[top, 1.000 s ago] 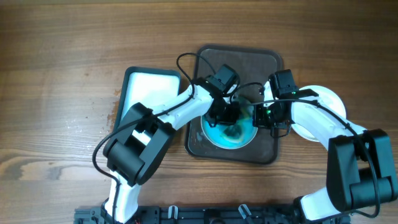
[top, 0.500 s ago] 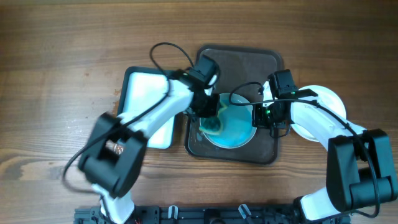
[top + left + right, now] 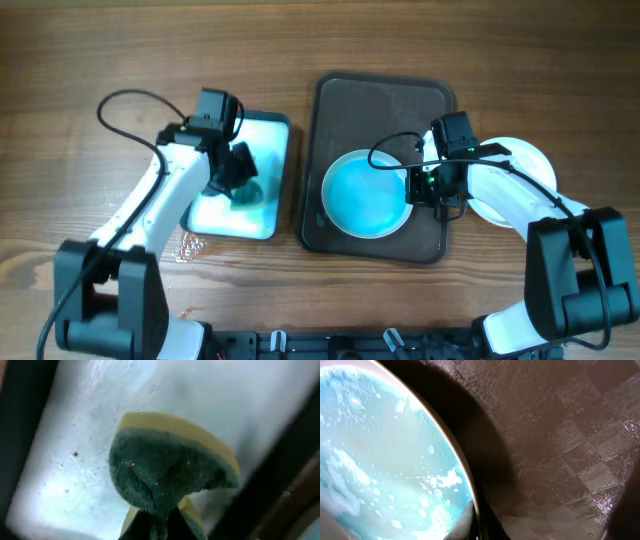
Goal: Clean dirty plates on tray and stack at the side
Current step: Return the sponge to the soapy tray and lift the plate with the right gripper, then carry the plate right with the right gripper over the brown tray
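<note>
A white plate (image 3: 365, 195) coated with blue soapy film lies on the dark brown tray (image 3: 380, 110). My right gripper (image 3: 418, 190) is shut on the plate's right rim; the right wrist view shows the rim (image 3: 462, 485) pinched between the fingers (image 3: 479, 527). My left gripper (image 3: 235, 170) is shut on a green and yellow sponge (image 3: 170, 470) and holds it over the small black-rimmed white tray (image 3: 215, 215). Another white plate lies to the right of the brown tray, partly hidden by my right arm.
The small tray (image 3: 60, 490) looks wet and tinted blue. Bare wooden table (image 3: 100, 70) surrounds both trays. Cables loop over both arms.
My left gripper has carried the sponge left, off the plate and over to the small tray. The plate is left with a patchy blue film. The right gripper has not moved.
</note>
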Motion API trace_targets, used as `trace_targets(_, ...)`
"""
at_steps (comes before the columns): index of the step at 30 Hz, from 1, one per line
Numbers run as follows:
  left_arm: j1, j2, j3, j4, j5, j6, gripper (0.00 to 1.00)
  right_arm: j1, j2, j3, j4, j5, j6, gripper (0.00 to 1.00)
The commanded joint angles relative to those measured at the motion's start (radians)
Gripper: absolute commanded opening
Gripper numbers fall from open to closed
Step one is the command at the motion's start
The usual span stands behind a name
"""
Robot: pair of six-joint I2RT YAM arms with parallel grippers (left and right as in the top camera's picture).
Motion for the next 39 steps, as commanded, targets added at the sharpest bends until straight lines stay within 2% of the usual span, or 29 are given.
trace_targets(1,0.021,-0.016,-0.006,0.019,-0.003,-0.004,0.39,-0.003,-0.006,0.021,-0.069,0.055,-0.013,0.04)
trace_targets(3,0.026,-0.054,0.023,-0.01,0.043,0.025,0.57,-0.003,-0.053,0.044,-0.115,0.058,-0.014,0.04)
trace_targets(6,0.03,-0.121,0.077,-0.071,0.048,0.03,0.71,-0.003,-0.144,0.082,-0.175,0.058,-0.03,0.04)
trace_targets(7,0.034,-0.157,0.105,-0.101,0.048,0.03,0.84,-0.001,-0.183,0.106,-0.206,0.061,-0.032,0.04)
trace_targets(9,0.05,-0.22,0.141,-0.144,0.048,0.029,1.0,0.013,-0.226,0.153,-0.25,0.062,-0.032,0.04)
trace_targets(13,0.146,-0.385,0.171,-0.199,0.05,-0.024,1.0,0.142,-0.247,0.307,-0.313,0.179,-0.057,0.04)
trace_targets(16,0.267,-0.539,0.171,-0.237,0.078,-0.065,1.0,0.326,-0.222,0.431,-0.287,0.37,-0.059,0.04)
trace_targets(21,0.318,-0.709,0.171,-0.294,0.077,-0.064,1.0,0.597,-0.134,0.47,0.023,0.552,-0.085,0.04)
trace_targets(24,0.318,-0.762,0.171,-0.306,0.077,-0.064,1.0,0.708,-0.024,0.47,0.182,0.79,-0.137,0.04)
trace_targets(32,0.318,-0.77,0.171,-0.308,0.077,-0.064,1.0,0.863,0.007,0.47,0.408,1.101,-0.457,0.04)
trace_targets(39,0.318,-0.77,0.171,-0.308,0.077,-0.064,1.0,0.942,0.002,0.47,0.487,1.296,-0.632,0.04)
